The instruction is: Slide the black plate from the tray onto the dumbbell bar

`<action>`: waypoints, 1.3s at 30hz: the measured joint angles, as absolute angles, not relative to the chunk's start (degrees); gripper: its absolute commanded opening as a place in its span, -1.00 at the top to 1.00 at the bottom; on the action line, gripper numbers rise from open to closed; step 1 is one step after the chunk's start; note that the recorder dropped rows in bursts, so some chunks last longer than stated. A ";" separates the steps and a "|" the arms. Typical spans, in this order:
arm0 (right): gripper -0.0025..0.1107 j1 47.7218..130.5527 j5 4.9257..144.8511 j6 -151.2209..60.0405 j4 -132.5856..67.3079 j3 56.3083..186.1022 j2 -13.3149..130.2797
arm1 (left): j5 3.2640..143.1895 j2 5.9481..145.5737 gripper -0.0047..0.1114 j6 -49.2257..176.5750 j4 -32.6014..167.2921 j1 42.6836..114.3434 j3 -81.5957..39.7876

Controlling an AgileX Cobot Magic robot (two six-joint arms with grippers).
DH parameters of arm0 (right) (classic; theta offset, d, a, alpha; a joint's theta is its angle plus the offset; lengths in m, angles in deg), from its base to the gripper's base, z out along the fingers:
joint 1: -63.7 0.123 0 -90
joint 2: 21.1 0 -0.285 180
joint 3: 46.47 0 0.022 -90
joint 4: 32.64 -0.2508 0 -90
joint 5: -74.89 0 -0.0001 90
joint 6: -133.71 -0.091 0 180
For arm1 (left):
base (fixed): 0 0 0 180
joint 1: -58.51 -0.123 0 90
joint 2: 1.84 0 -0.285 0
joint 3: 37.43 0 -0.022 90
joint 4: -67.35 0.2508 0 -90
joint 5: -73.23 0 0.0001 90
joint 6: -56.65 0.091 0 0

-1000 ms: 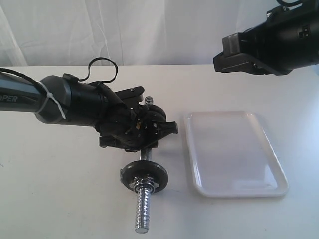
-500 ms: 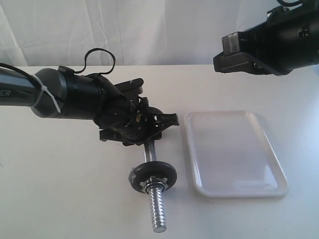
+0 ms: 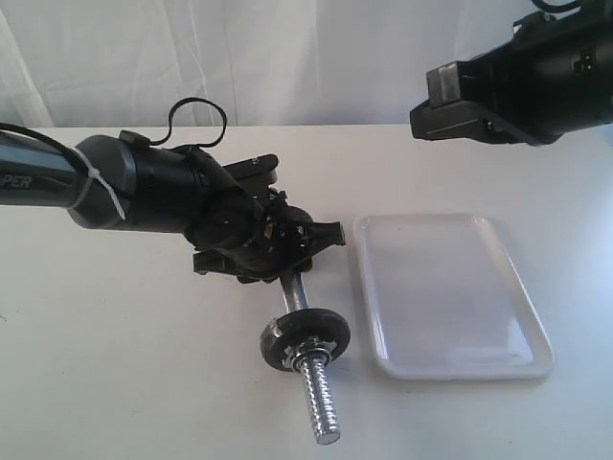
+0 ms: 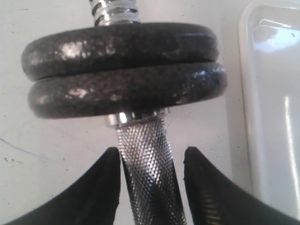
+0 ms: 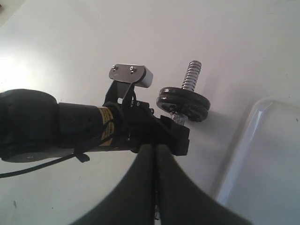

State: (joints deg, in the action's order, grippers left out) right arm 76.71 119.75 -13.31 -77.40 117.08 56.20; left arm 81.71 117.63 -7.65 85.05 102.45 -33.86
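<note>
Black plate (image 3: 306, 333), a small round matte weight disc, is on the short chrome dumbbell bar (image 3: 318, 402), standing on its edge on the white tabletop (image 3: 115, 383). Nearest to us is the bar's coarse threaded end, which pokes out past the disc. In the left wrist view we make out two such black discs pressed face to face on the bar, and we cannot tell which of them is the task's own. A chrome collar (image 4: 136, 118) sits against the discs where the knurled shaft begins.

Just behind the discs, the left gripper (image 4: 150, 151) straddles that knurled shaft. Its black fingers (image 4: 101, 192) stand one on each side of the rod, spread wider than it. We see a clear gap on one side, so the claw is parted and clamps nothing. The left arm reaches in low from the left edge of the exterior view.

To the right of the discs lies the glossy white rectangular tray (image 3: 460, 372), with rounded corners and a low raised rim. It lies flat, close to the discs but not touching them.

Farthest off, the right gripper (image 5: 155, 148) hangs high above the table's far right side, well apart from the bar. Its two fingers are pressed together with nothing between them. Behind everything hangs a white curtain (image 3: 287, 57).
</note>
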 measured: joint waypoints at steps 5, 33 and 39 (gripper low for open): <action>0.96 76.71 119.75 -13.31 -77.40 117.08 56.20 | 81.94 118.37 0.09 -7.65 85.05 102.45 -33.86; 0.96 76.71 119.75 -13.31 -77.40 117.08 56.20 | 90.74 113.89 -0.12 2.74 85.25 102.45 -33.99; 0.96 76.71 119.75 -13.31 -77.40 117.08 56.20 | 91.31 113.89 -0.12 3.44 85.35 102.45 -33.99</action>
